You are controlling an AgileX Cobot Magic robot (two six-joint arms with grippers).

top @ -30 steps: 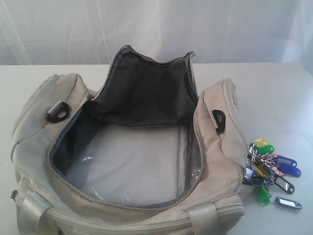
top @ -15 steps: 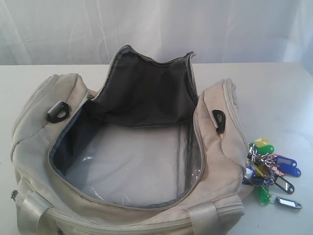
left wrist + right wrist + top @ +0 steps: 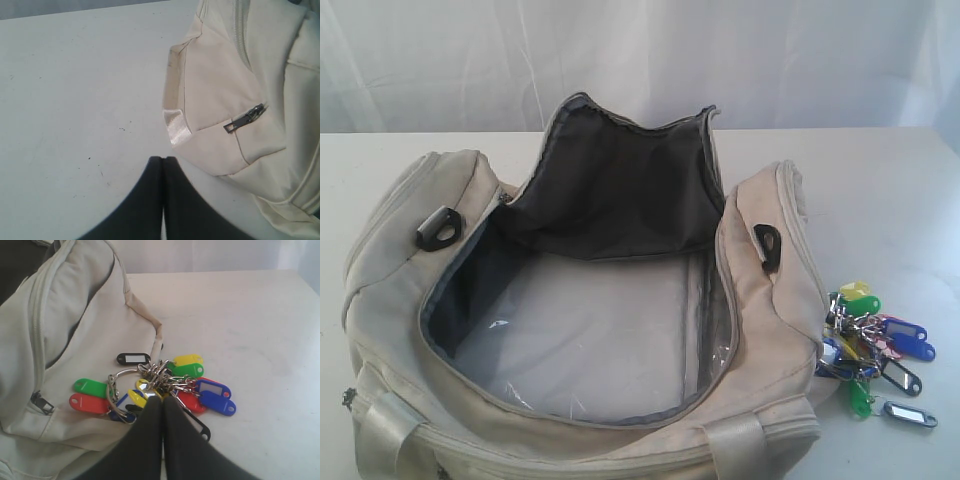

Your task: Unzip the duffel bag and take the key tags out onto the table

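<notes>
Centre frame: duffel bag [image 3: 770, 285] unzipped; key tags [image 3: 872, 345] on table [image 3: 880, 180], lower right; left gripper [image 3: 163, 160], right gripper [image 3: 162, 400] pinched together, empty; task seems done.

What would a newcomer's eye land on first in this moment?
The big cream duffel bag fills the middle of the exterior view, unzipped and gaping open, dark grey inside. The bright key tags lie on the white table, touching the bag's end on that view's right. The left gripper and right gripper are both shut and empty, the right one pointing at the tags.
</notes>
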